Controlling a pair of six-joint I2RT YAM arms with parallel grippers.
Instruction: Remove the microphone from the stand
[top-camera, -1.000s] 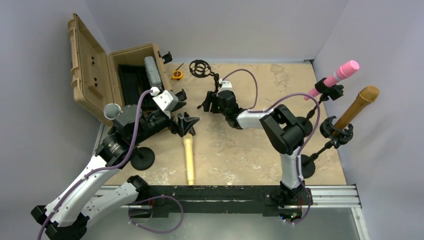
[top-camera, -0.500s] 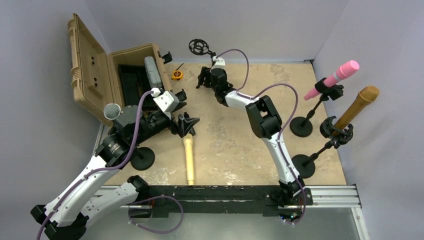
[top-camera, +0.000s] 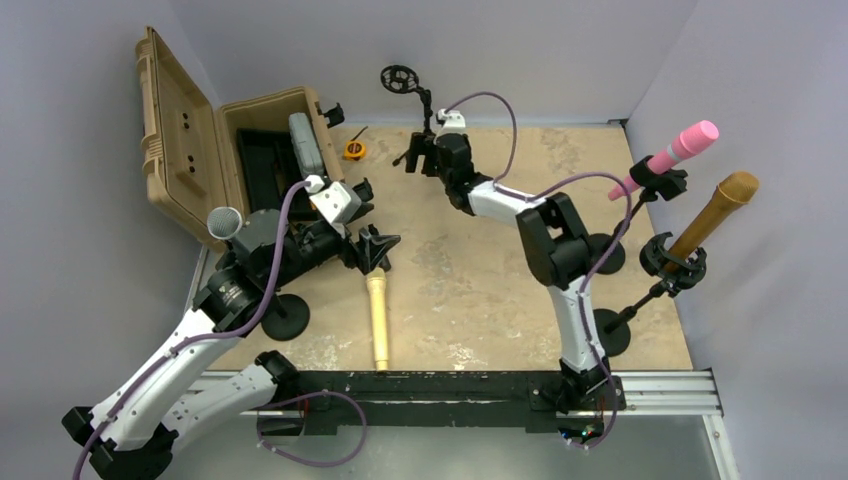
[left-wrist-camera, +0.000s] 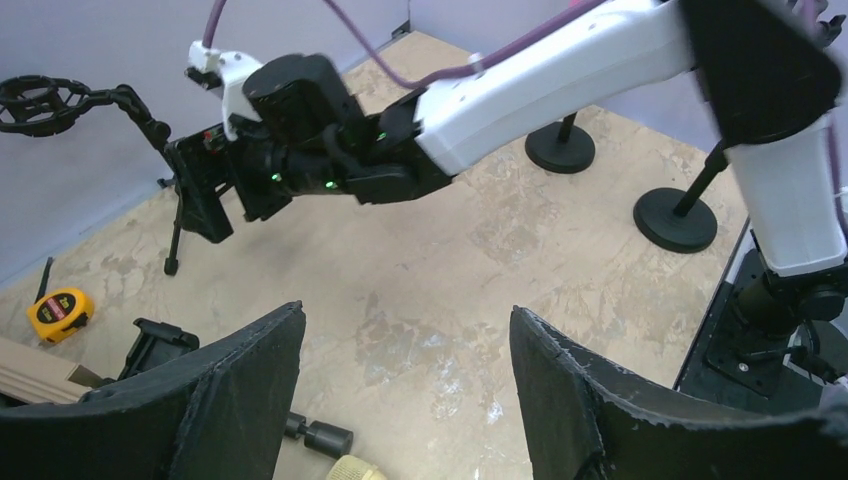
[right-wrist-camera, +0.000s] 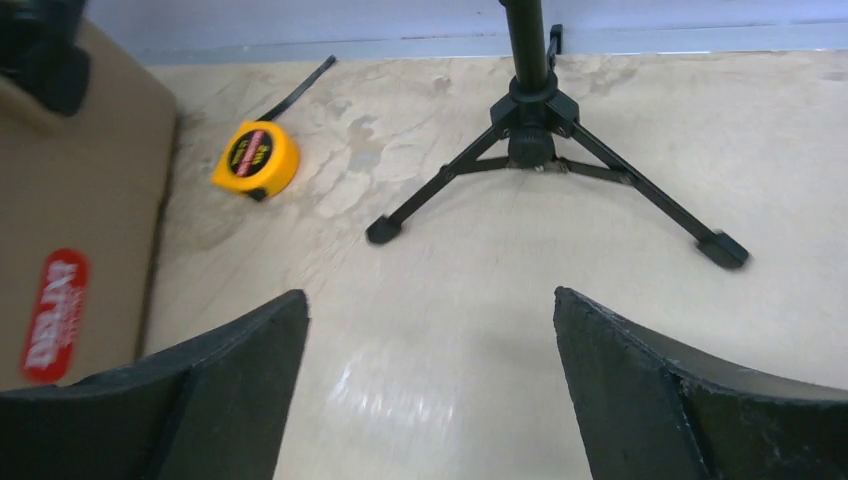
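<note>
While both arms stretch over the mottled beige worktop (top-camera: 470, 290), the cream-coloured handheld microphone (top-camera: 379, 322) lies flat on it toward the front edge, touching no stand. The left end effector (top-camera: 374, 250) hovers at the microphone's far end with its fingers spread (the left wrist view shows bare worktop between them and only a cream tip at the bottom edge). The right end effector (top-camera: 416, 158), likewise released and holding nothing, sits low at the back. It faces the black tripod stand (right-wrist-camera: 530, 140), which carries a ring-shaped mount on top and has its feet planted on the worktop. A yellow tape measure (right-wrist-camera: 255, 158) lies near the tripod, beside the open tan hard-shell case (top-camera: 180, 140). On the right side, a pink microphone (top-camera: 682, 144) and a golden-brown microphone (top-camera: 722, 203) sit tilted in round-based stands.
</note>
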